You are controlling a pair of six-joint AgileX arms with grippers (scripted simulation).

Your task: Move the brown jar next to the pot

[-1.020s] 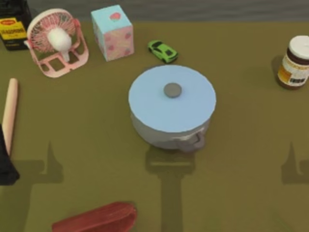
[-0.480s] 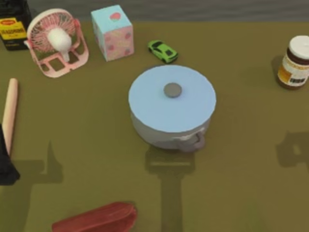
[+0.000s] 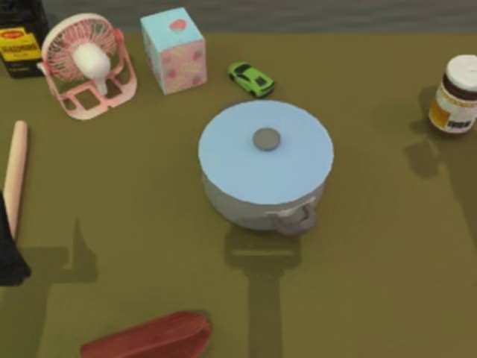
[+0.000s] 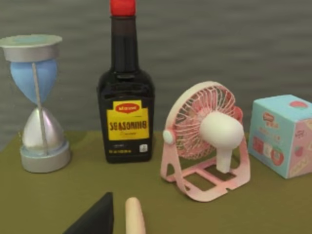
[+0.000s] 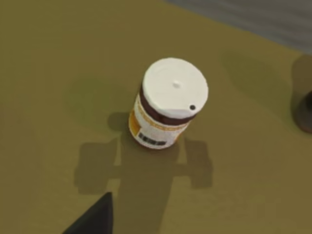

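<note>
Approach is the step in hand: my right arm is out of the top view, and only a shadow on the olive tabletop (image 3: pixel 373 298) lies beside the small brown jar with white lid and orange-yellow label (image 3: pixel 456 95). That jar stands upright at the tabletop's far right edge, well apart from the large grey metal pot with flat light-blue lid (image 3: pixel 265 160) at the centre. My right wrist view looks down on the jar's lid (image 5: pixel 168 105), with one dark finger of my right end effector (image 5: pixel 92 217) at the frame's edge; how far the fingers are spread I cannot tell, and nothing appears to be held. Next, I judge, I must descend and straddle the jar.

My left arm is parked at the left edge (image 3: pixel 11 253); its wrist view alone shows a blue hourglass (image 4: pixel 38 102).
</note>
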